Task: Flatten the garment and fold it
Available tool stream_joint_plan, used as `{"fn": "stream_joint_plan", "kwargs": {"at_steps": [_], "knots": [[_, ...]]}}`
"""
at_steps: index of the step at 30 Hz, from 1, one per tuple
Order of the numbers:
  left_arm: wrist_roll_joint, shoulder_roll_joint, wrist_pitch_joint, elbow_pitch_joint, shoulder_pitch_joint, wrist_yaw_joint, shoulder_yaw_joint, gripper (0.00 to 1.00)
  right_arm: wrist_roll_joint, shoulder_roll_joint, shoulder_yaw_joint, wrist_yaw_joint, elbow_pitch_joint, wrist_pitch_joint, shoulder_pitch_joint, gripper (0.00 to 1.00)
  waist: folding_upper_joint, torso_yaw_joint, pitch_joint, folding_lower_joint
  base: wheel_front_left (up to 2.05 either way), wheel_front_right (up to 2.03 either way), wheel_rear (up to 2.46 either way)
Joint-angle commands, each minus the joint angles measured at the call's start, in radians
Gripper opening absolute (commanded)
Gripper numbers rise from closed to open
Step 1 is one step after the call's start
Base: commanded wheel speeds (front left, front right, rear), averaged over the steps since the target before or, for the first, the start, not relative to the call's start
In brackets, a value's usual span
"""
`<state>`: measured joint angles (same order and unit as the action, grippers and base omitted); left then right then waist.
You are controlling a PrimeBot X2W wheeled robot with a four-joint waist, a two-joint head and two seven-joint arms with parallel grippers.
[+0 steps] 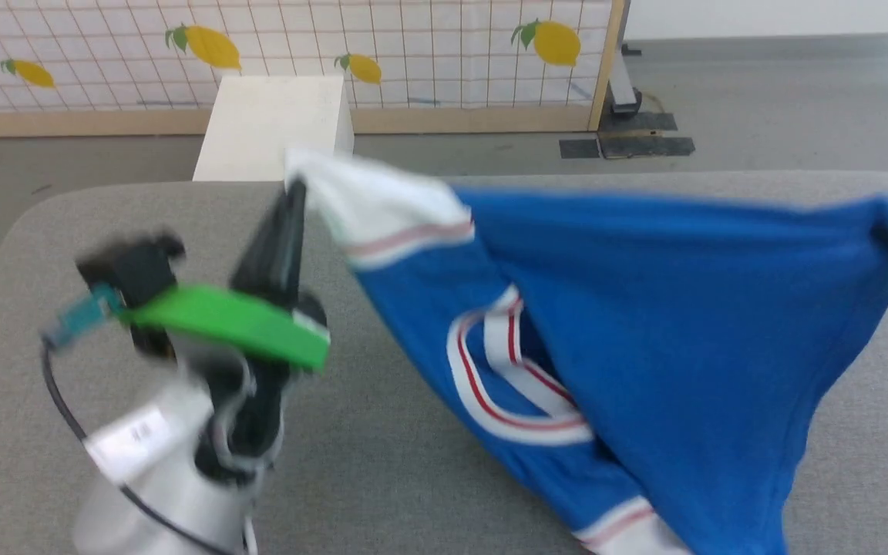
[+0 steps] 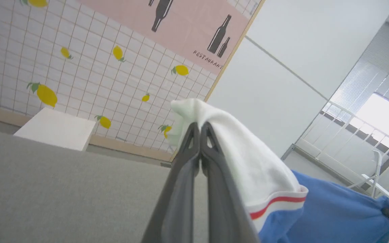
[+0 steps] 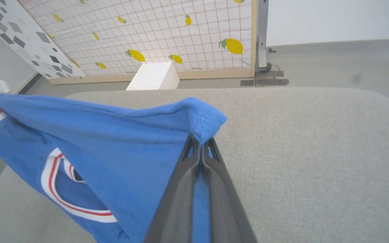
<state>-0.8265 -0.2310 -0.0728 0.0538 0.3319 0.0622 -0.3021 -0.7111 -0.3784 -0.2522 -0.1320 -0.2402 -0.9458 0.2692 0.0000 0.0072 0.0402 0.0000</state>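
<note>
Flattening is in hand: the garment [image 1: 644,308] hangs stretched above the grey counter [image 1: 382,447], its lower folds sagging toward it. The left fingers [image 2: 181,182] are pinched tight on the white sleeve [image 2: 248,162], and the right fingers [image 3: 177,195] are clamped on a blue stitched corner. Next, I judge, both should keep the top edge taut and lower it, laying the cloth out smooth before any fold. The knit looks soft and limp, with striped red-and-white trim [image 1: 499,335] curving round the neck; the counter is felt-like and round-cornered
</note>
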Motion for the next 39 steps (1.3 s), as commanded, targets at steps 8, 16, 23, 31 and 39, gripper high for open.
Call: {"fn": "stream_joint_plan", "kwargs": {"at_steps": [8,16,23,31,39], "knots": [[-0.002,-0.040,0.071,0.011,0.405,-0.077,0.028,0.00,0.043,-0.079,0.003,0.001,0.070,-0.014,0.304,0.00,0.0000,-0.004,-0.050,0.0000,0.00,0.00,0.00],[0.022,-0.086,0.131,-0.070,0.615,-0.092,0.040,0.00,0.062,-0.091,0.033,0.001,0.168,0.027,0.453,0.00,0.0000,-0.012,-0.045,0.0000,0.00,0.00,0.00],[0.045,-0.113,0.196,-0.205,0.720,-0.073,0.027,0.00,0.071,-0.083,0.070,0.001,0.237,0.032,0.560,0.00,0.0000,-0.016,0.035,0.0000,0.00,0.00,0.00],[0.126,-0.107,0.259,-0.355,0.919,-0.023,-0.021,0.00,0.125,-0.065,0.118,0.001,0.330,0.048,0.769,0.00,0.0000,-0.036,0.247,0.0000,0.00,0.00,0.00],[0.251,-0.107,0.232,-0.464,1.168,0.044,-0.051,0.00,0.219,-0.029,0.160,0.001,0.468,0.185,1.034,0.00,0.0000,-0.078,0.457,0.0000,0.00,0.00,0.00]]}}
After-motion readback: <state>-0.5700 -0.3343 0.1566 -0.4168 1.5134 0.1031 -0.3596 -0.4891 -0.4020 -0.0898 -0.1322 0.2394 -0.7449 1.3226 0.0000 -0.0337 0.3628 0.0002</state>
